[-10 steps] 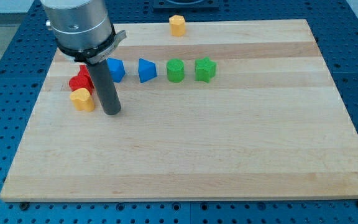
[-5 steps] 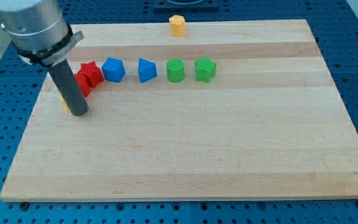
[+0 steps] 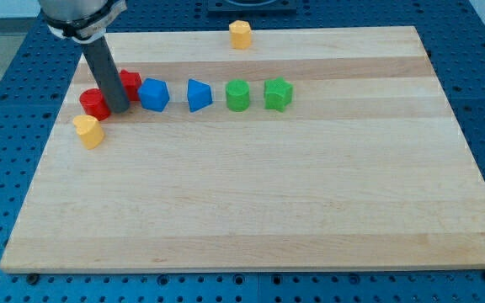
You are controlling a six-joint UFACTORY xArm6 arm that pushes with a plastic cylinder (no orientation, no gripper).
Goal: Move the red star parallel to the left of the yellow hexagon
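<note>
My tip (image 3: 117, 108) rests on the board between two red blocks. The red star (image 3: 130, 84) is just to its right and partly hidden behind the rod. A rounded red block (image 3: 94, 103) touches the rod on its left. A yellow block (image 3: 88, 131) lies below and left of the tip, a little apart from it. Another yellow block, which looks hexagonal (image 3: 240, 34), sits at the board's top edge, far up and to the right.
To the right of the red star a row runs rightward: two blue blocks (image 3: 154, 94) (image 3: 198, 95), then two green blocks (image 3: 237, 95) (image 3: 278, 94). The wooden board (image 3: 268, 194) lies on a blue perforated table.
The rod swung left over the lower yellow block, then moved up and right to sit between the two red blocks. The yellow block has shifted left and is uncovered again.
</note>
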